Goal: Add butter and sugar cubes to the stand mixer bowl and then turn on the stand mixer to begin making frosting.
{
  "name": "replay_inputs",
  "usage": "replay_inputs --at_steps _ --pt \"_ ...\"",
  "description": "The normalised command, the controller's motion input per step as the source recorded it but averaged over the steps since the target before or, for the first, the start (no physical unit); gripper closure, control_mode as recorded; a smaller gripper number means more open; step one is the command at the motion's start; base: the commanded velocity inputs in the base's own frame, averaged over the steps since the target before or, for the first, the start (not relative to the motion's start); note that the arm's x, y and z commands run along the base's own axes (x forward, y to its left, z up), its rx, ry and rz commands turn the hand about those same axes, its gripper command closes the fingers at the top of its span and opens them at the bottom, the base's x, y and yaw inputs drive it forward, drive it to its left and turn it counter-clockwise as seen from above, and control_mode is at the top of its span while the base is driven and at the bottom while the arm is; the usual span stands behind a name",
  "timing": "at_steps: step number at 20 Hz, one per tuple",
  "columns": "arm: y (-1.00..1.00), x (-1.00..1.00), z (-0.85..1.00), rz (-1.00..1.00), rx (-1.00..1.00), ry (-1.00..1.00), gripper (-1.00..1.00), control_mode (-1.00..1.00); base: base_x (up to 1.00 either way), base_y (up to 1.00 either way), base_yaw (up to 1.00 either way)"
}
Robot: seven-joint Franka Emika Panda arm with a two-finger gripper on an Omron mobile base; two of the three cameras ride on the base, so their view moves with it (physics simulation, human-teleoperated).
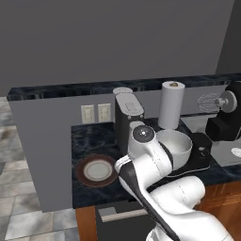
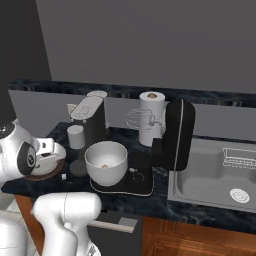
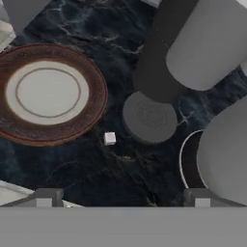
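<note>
I see the stand mixer bowl [image 2: 106,161] on the stand mixer [image 2: 172,137] base, the tan butter inside — a white sugar cube [image 3: 110,138] lies on the counter [image 3: 96,173] beside the bare plate [image 3: 46,92]. My gripper [image 3: 123,198] hovers spread wide, holding nothing.

The stand mixer bowl [image 2: 106,161] is sitting on the flat base of the stand mixer [image 2: 176,135], near the counter's [image 2: 160,202] front edge. A plate [image 1: 97,170] is lying toward the counter's left end. One sugar cube [image 3: 110,138] is resting on the counter between plate and bowl. A coffee machine [image 2: 91,120] is standing behind the bowl, a paper towel roll [image 2: 151,117] by the back edge.
</note>
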Motion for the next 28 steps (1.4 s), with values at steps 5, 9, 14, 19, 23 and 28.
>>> replay_inputs --at_steps 5,9,14,19,23,28 --pt "0.08 0.02 0.0 0.29 -0.03 0.15 -1.0 -1.0 0.0 0.0 0.0" --pt "0.15 0.05 0.0 0.17 -0.07 0.12 -1.0 -1.0 0.0 0.0 0.0" --pt "0.09 0.14 0.01 0.09 -0.06 0.18 -1.0 -1.0 0.0 0.0 0.0" --pt "0.01 0.27 0.0 0.11 -0.08 0.17 -1.0 -1.0 0.0 0.0 0.0" --pt "0.0 0.34 -0.08 0.18 -0.13 0.1 -1.0 -1.0 0.0 0.0 0.0" --pt "0.04 0.21 -0.23 0.36 -0.11 0.02 -1.0 -1.0 0.0 0.0 0.0"
